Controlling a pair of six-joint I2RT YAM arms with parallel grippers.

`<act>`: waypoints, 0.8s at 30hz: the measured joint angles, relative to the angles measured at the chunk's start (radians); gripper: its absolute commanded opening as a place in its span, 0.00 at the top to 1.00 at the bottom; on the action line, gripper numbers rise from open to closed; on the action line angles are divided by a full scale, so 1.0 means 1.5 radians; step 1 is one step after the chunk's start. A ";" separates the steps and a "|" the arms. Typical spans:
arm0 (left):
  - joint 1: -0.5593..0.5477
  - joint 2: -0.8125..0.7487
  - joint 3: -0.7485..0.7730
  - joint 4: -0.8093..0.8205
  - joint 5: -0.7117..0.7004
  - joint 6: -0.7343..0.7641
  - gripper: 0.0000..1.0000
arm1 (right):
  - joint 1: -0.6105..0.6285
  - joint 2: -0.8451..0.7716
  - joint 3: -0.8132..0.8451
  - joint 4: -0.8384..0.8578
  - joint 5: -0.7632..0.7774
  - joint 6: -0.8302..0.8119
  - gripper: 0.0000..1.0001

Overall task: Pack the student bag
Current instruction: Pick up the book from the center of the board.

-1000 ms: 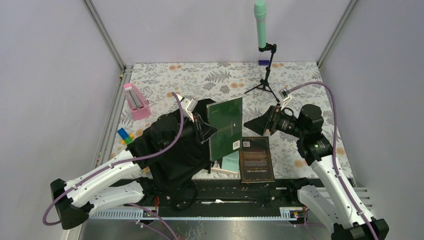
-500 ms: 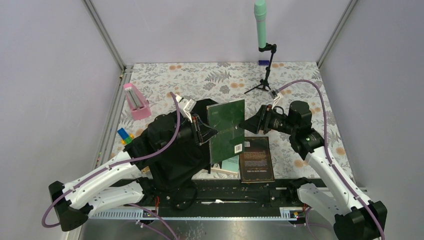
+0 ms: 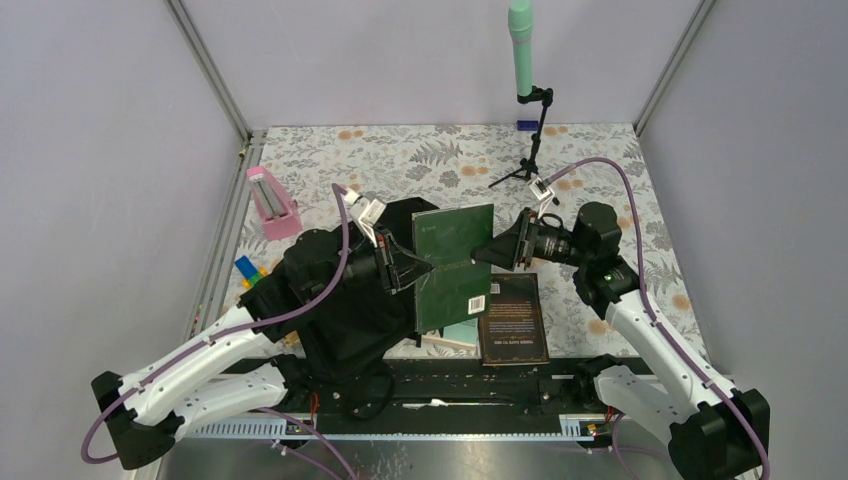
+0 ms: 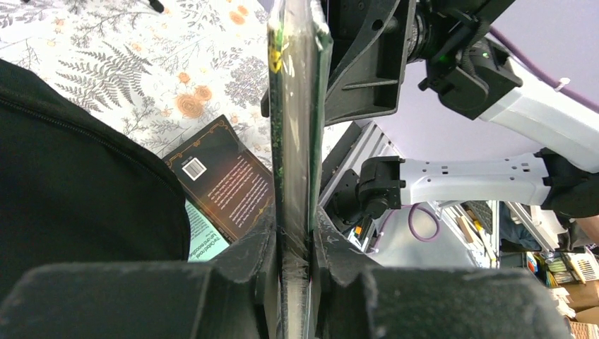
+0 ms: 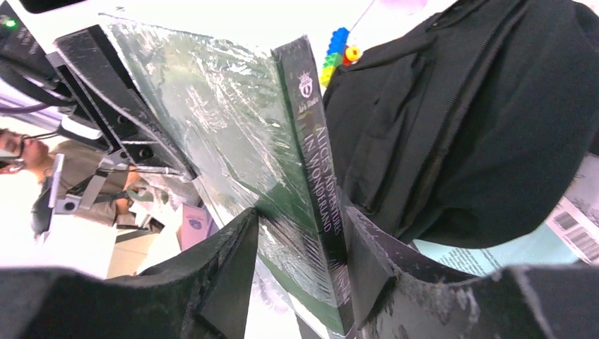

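Black and soft, the student bag (image 3: 335, 300) slumps at the near edge of the floral table (image 3: 400, 150), left of centre. Just beside its right flank a green book (image 3: 455, 265) is held upright. The left gripper (image 3: 408, 268) is clamped tight on the book's left edge. The right gripper (image 3: 490, 250) straddles the opposite edge, the spine, with a finger on each side; I cannot tell whether they press it. Near the green book's foot a dark book (image 3: 512, 318) lies flat, and a smaller teal book (image 3: 460, 328) lies beside it.
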 measured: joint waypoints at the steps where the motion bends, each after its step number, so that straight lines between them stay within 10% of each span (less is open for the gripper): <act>1: 0.002 -0.003 0.000 0.001 0.004 0.000 1.00 | -0.001 0.000 -0.002 0.011 -0.008 0.007 0.50; 7: 0.012 -0.017 0.000 0.025 0.044 -0.002 1.00 | -0.006 -0.003 -0.014 0.111 -0.064 0.074 0.55; 17: 0.020 -0.032 0.001 0.068 0.096 0.003 1.00 | -0.007 -0.017 -0.027 0.297 -0.124 0.216 1.00; 21: 0.023 -0.035 0.006 0.072 0.101 0.009 0.86 | -0.007 -0.022 -0.028 0.331 -0.121 0.248 1.00; 24: 0.025 -0.035 0.010 0.066 0.094 0.018 0.47 | -0.008 -0.040 -0.028 0.309 -0.101 0.241 1.00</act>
